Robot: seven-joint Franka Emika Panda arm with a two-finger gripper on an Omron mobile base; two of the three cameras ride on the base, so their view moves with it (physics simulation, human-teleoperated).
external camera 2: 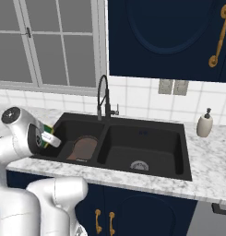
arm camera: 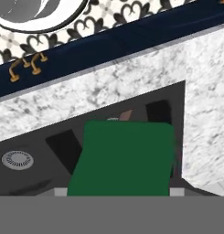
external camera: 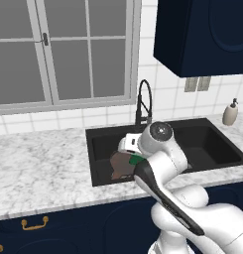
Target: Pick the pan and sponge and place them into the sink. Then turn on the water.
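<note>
Hanging over the left basin of the sink (external camera 2: 146, 126), the claw (arm camera: 120, 137) grips the sponge (arm camera: 122, 157), its dark fingers (arm camera: 65, 148) pressed against either side of the green block. From the hand view the sponge covers most of what lies between the fingertips, with a bit of brown showing just above its top edge. From the right base view the sponge (external camera 2: 50, 137) shows as a green and yellow slab poking out of the claw (external camera 2: 50, 138), above the near left corner of the sink. From the left base view only a small green patch (external camera: 137, 159) peeks out beside the arm's white wrist.

The pan (external camera 2: 84, 147) already lies in the left basin, round and dark brown, its handle pointing toward the front wall of the basin. In the left base view the pan (external camera: 122, 166) sits partly behind the arm. The right basin holds a silver drain (external camera 2: 139, 165). The black tap (external camera 2: 104, 99) arches up behind the divider between the basins; I see no stream at its spout.

A soap bottle (external camera 2: 204, 123) stands on the marble tabletop (external camera 2: 211, 161) to the right of the sink, near the tiled wall. A window (external camera: 63, 49) is behind the sink on the left, and a dark blue cabinet (external camera 2: 169, 37) hangs above on the right.
</note>
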